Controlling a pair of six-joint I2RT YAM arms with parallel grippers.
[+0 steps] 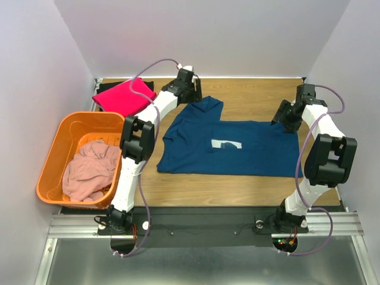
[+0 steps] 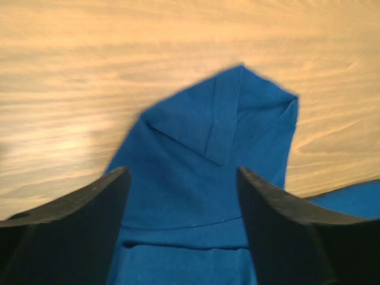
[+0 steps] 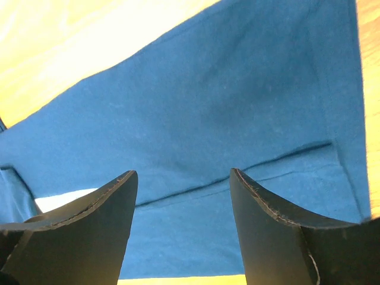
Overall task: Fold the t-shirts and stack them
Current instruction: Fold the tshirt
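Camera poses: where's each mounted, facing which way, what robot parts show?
Top external: above and behind left arm, right arm, both in view, looking down at the table.
Left wrist: on left arm, facing down past open left fingers at navy t-shirt sleeve.
Right wrist: on right arm, past open right fingers at same shirt.
Shared: all see that shirt.

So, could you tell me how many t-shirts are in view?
4: a navy one spread mid-table, a bright pink one folded at the far-left corner, a black one under it, a pale pink one in the orange basket. Others may be hidden.
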